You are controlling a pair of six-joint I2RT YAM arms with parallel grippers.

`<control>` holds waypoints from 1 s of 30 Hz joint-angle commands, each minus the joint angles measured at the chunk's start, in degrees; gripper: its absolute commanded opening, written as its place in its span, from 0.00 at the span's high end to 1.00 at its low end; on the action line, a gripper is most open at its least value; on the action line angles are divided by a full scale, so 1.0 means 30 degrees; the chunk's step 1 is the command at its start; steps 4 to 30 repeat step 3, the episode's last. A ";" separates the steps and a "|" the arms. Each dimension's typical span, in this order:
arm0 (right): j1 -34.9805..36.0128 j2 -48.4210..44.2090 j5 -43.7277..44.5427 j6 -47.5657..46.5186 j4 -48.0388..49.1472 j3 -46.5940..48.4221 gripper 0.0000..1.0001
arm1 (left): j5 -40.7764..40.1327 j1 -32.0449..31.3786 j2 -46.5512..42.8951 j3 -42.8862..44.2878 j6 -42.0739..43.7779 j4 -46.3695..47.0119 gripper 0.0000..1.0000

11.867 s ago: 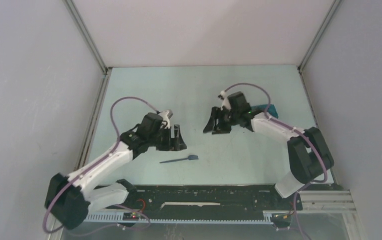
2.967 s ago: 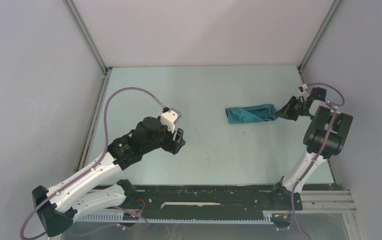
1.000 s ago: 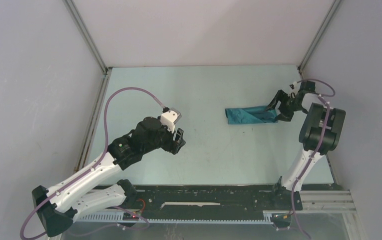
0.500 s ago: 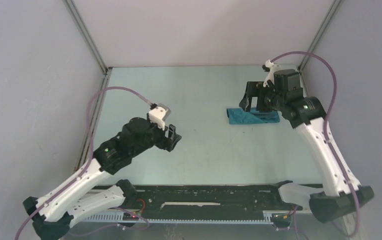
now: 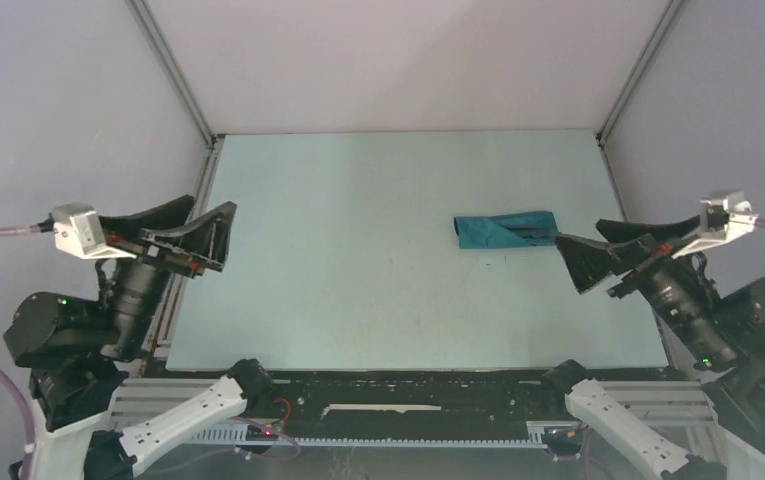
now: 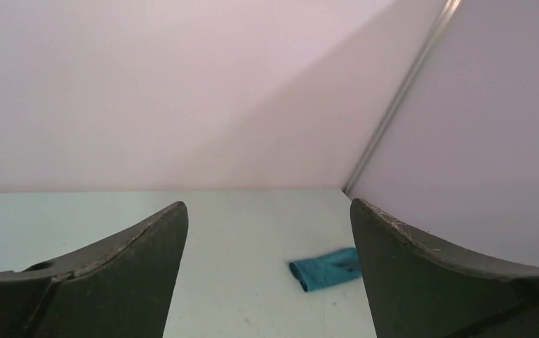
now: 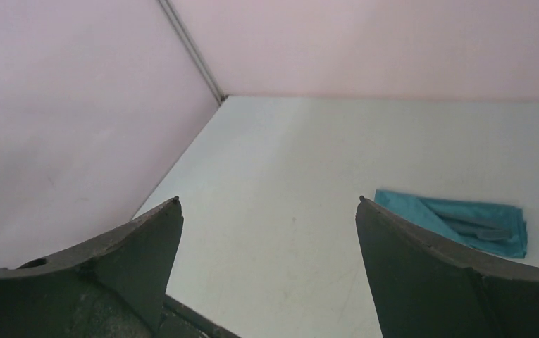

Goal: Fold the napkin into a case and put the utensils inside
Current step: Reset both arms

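Teal case (image 5: 506, 229) lies folded on the table's (image 5: 358, 250) right side, utensils (image 7: 474, 225) tucked inside. Left gripper (image 6: 266, 204) and right gripper (image 7: 268, 201) both wide, empty, well apart from it. I'd call the task done.

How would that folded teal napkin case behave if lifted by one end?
The case is soft layered cloth, so it would probably sag and unfold. The utensils show at one end, seemingly just tucked in, so they might slide out. It lies flat, so rolling seems unlikely.

Teal case (image 5: 505, 229) on table (image 5: 358, 250)
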 commanded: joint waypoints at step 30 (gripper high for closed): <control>0.0067 -0.0823 0.2154 -0.0947 0.0759 -0.0731 0.00 | -0.2682 -0.0049 -0.0018 0.0518 0.1071 -0.0597 0.07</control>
